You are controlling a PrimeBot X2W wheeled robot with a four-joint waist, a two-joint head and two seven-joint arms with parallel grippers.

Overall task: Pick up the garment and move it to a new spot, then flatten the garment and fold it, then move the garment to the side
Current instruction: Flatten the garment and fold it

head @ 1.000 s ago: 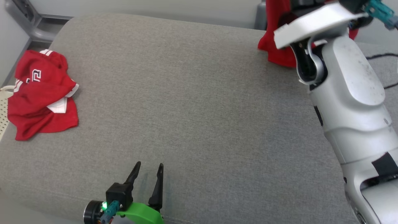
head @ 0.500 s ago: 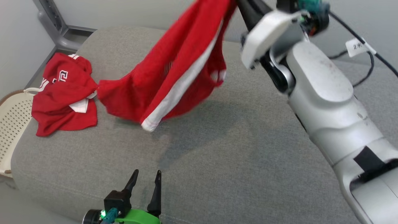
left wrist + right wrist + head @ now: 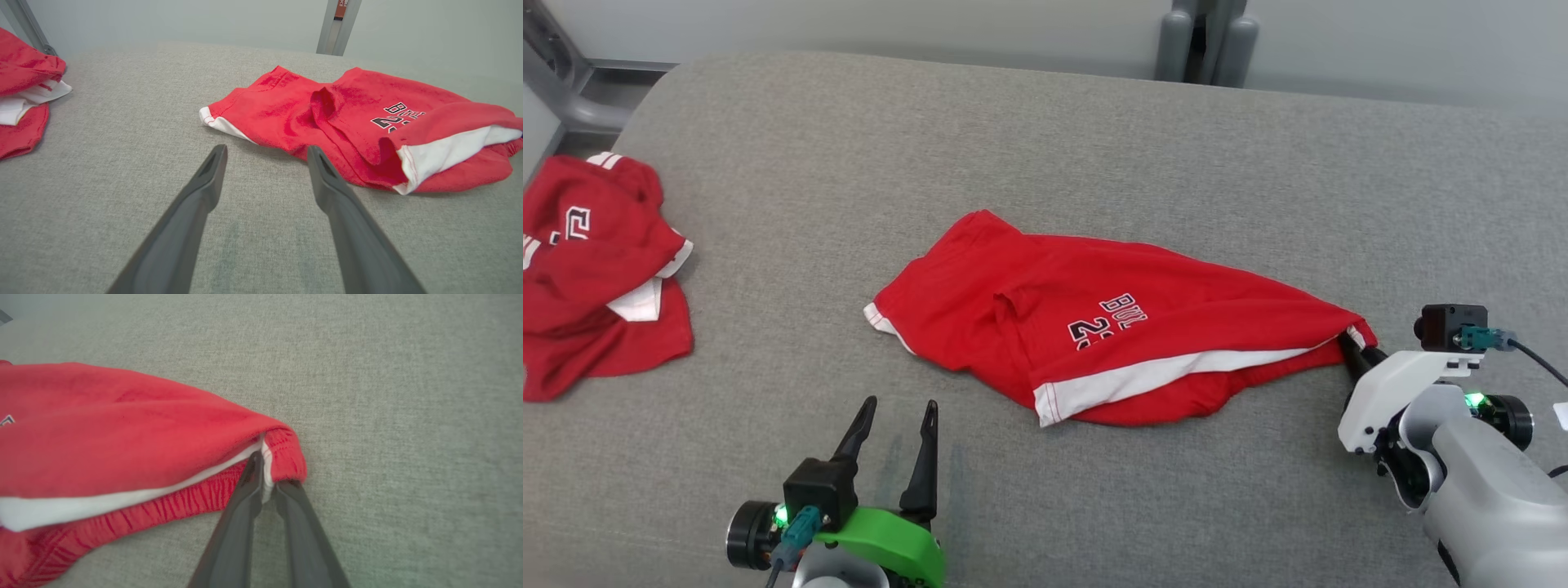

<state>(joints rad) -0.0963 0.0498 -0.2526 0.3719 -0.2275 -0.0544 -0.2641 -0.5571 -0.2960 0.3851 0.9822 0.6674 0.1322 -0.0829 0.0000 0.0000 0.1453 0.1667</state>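
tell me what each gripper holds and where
The right gripper pinches the red shorts at an end corner by the white trim; the left gripper, open, holds nothing.

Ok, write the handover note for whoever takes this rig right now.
Right gripper: fingers shut on the corner of the red shorts at their right end.
Left gripper: open, empty, near the front edge of the grey cushion, short of the shorts.
Shorts: lying mid-cushion, rumpled, one layer flopped over.
Second red garment: crumpled at the cushion's left end.
Done: shorts set down.
Left: flatten, fold, move aside.
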